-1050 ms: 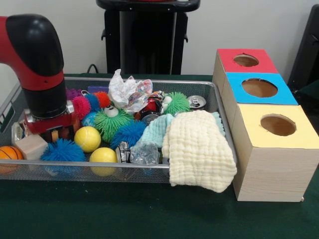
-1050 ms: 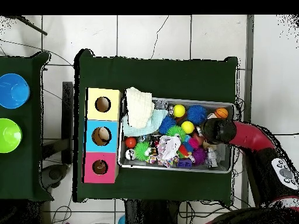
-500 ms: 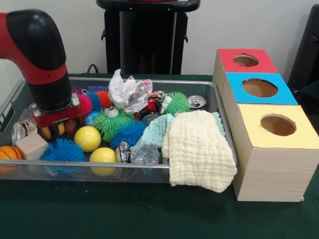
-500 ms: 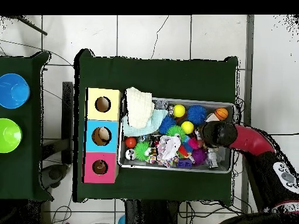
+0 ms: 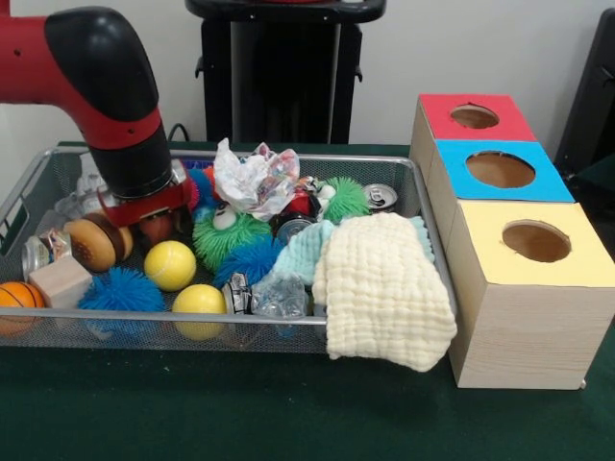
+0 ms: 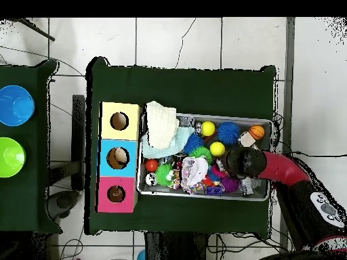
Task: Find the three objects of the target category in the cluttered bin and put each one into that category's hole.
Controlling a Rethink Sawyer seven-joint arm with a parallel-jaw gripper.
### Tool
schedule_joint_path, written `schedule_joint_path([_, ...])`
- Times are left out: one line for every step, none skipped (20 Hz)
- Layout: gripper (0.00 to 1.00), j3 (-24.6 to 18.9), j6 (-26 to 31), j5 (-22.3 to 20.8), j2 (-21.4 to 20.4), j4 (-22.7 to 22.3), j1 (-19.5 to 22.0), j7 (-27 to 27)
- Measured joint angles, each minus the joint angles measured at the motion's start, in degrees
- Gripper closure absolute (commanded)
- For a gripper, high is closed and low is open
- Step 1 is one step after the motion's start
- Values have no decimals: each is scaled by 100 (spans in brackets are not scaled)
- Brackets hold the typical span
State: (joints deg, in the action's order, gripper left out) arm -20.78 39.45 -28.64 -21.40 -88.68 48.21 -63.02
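Note:
A wire mesh bin holds a jumble of toys: two yellow balls, blue spiky balls, a green spiky ball, crumpled paper, a can and a brown round wooden toy. My gripper is down inside the bin at its left part, among the toys, and its tips are hidden. From overhead the arm's head covers part of the bin's right half. Three boxes with holes stand beside the bin: red, blue, yellow.
A yellow cloth hangs over the bin's front right rim, with a teal cloth beside it. A small basketball and a wooden block lie at the front left corner. Blue and green bowls sit on a side table.
The arm has shifted right in the front view and a little toward the bin's back, uncovering the brown wooden toy it stood over. The crumpled paper has been nudged slightly.

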Motion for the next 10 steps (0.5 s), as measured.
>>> schedule_joint_path([0,1,-1,1,1,-11,-1,0])
schedule_joint_path([0,2,-1,1,9,-47,-1,0])
schedule_joint_path([0,2,-1,1,16,-55,-1,0])
schedule_joint_path([0,2,-1,1,23,-57,-1,0])
schedule_joint_path([0,2,-1,0,31,-59,-1,0])
schedule_joint_path([0,2,-2,-1,42,-58,0,0])
schedule_joint_path([0,2,-2,-1,49,-58,1,0])
schedule_joint_path([0,2,-7,0,54,-58,4,0])
schedule_joint_path([0,2,-13,-1,57,-58,5,0])
schedule_joint_path([0,1,-36,0,58,-66,13,0])
